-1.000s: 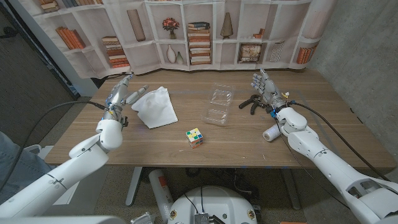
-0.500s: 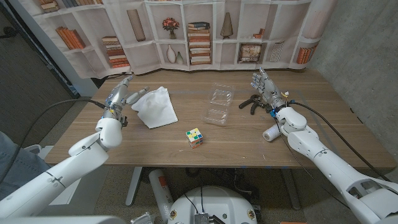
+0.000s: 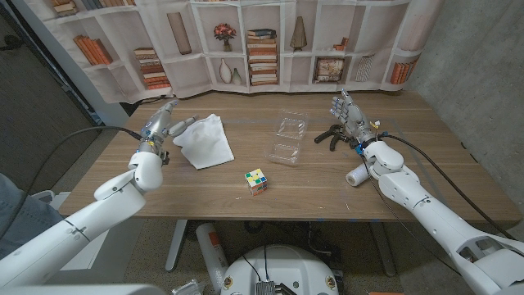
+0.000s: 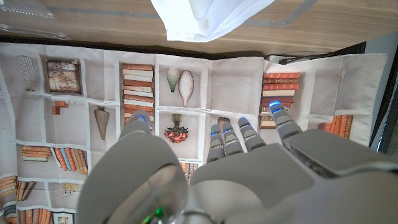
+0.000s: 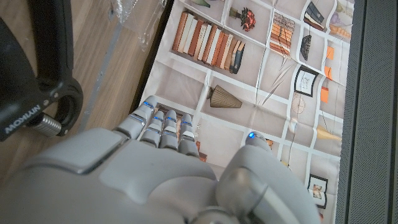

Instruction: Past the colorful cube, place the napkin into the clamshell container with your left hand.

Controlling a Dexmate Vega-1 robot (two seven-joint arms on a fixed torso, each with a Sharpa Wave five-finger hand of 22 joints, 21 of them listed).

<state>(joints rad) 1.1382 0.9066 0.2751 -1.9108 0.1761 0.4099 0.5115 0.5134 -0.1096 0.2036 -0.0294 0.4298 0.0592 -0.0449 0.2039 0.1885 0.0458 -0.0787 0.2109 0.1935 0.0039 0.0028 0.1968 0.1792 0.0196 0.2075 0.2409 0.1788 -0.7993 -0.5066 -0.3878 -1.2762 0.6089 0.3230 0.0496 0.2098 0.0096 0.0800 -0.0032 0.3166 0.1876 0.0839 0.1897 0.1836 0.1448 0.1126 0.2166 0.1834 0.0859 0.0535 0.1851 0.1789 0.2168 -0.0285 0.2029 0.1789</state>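
Just beside the napkin (image 3: 204, 140), the left hand (image 3: 161, 124), fingers apart.

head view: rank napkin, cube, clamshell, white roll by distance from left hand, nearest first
1. napkin, right beside the left hand
2. colorful cube, front middle
3. clamshell container, centre; close to the cube's rank
4. white roll, right side

The table (image 3: 327, 184) is overlooked from above; each wrist view is aimed close along a hand toward the far-edge bookshelf backdrop (image 4: 186, 93), seen in all.
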